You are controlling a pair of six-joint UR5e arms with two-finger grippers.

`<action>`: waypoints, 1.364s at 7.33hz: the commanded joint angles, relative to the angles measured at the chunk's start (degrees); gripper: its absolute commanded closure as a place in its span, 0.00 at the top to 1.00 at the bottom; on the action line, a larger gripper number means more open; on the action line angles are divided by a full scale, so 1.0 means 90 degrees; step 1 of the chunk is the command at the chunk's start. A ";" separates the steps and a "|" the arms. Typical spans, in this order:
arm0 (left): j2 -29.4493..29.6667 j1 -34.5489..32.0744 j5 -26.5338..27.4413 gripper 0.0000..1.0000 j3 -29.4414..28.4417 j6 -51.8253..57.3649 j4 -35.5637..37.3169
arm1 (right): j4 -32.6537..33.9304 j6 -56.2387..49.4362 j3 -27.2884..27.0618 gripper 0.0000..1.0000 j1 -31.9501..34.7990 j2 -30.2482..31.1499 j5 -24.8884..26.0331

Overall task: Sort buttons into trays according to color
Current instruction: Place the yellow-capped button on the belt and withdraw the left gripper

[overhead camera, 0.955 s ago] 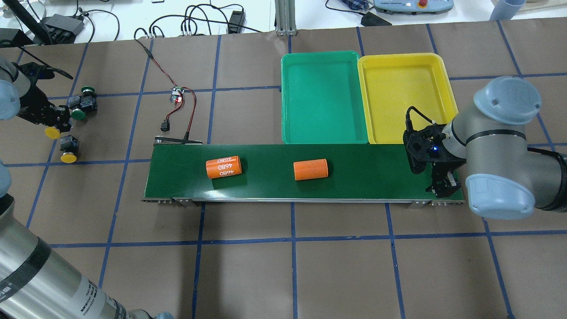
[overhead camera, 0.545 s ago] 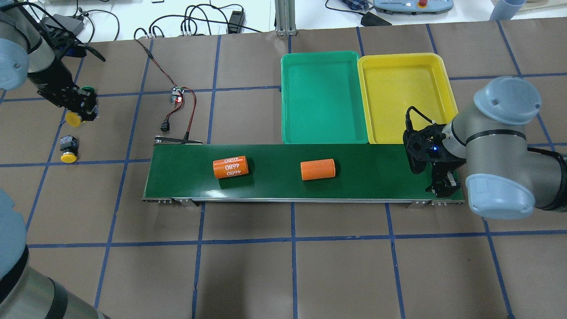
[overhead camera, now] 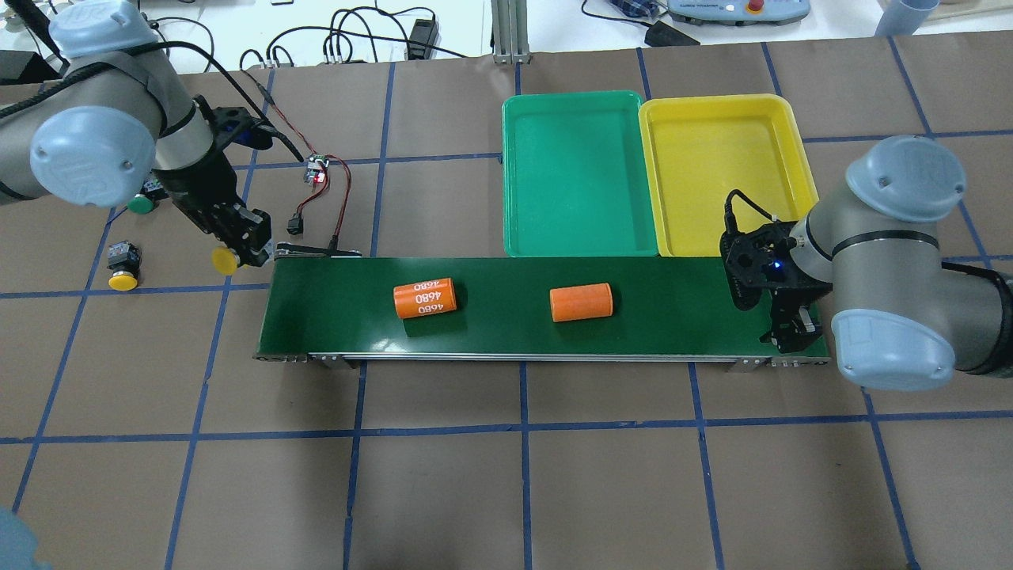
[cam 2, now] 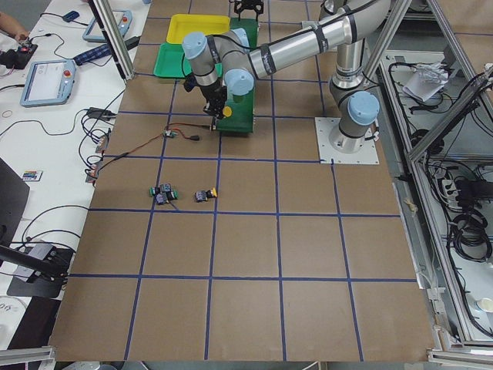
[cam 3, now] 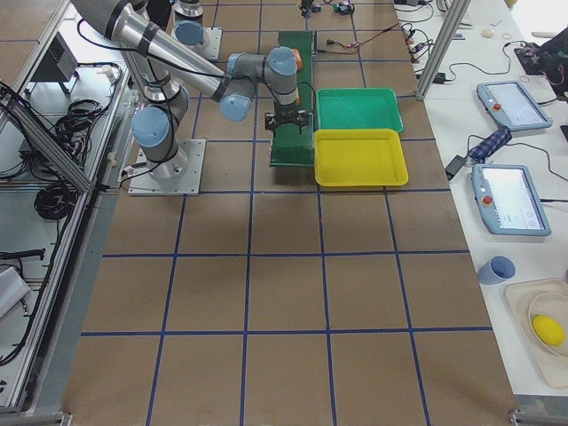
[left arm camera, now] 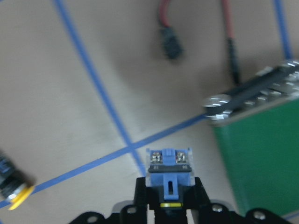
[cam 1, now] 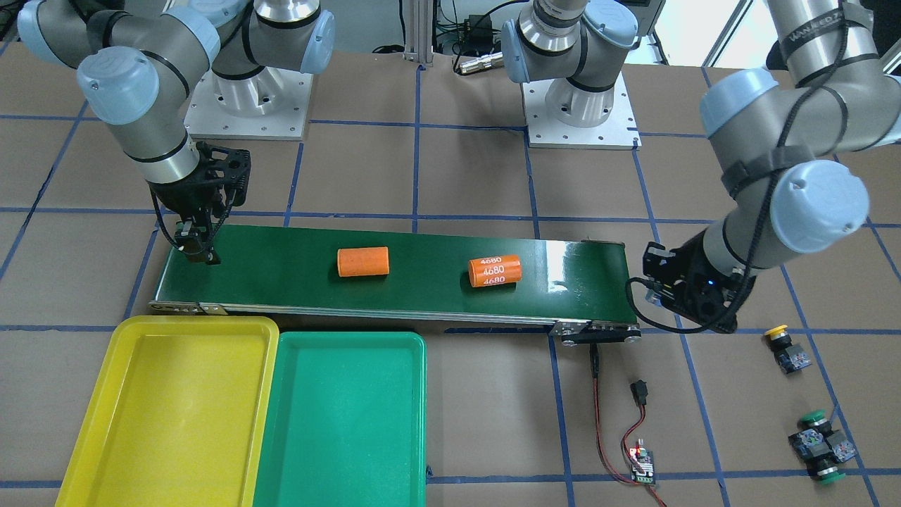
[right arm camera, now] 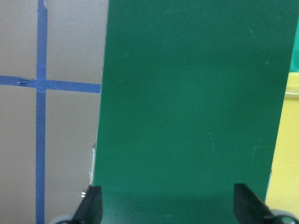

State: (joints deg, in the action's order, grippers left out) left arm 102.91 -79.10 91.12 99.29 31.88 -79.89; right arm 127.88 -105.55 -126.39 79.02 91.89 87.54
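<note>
While the green tray and the yellow tray sit side by side, touching, behind the conveyor belt, we see only their bare floors; every button in view is outside them. On the belt lie two orange cylinders on their sides, well apart.

We find the left end effector clenched on a yellow button, carried above the tabletop just off the belt's left end. Its cap faces the robot's side and its grey-blue contact block juts out past the fingers.

A second yellow button lies on its side on the tabletop further left, long axis running near to far, cap toward the robot. Two green buttons lie beside each other beyond it, caps pointing opposite ways.

Our right end effector hangs over the belt's right end, fingers spread wide, grasping nothing.
</note>
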 commanded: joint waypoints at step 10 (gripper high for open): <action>-0.0235 -0.0172 -0.0876 1.00 0.0431 -0.1747 0.1190 | 0.0000 0.0000 0.0000 1.00 0.0000 -0.0004 -0.0010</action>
State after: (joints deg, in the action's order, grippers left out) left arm 99.59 -85.01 83.27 109.87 15.40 -62.45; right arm 127.88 -105.56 -126.39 79.01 91.85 87.45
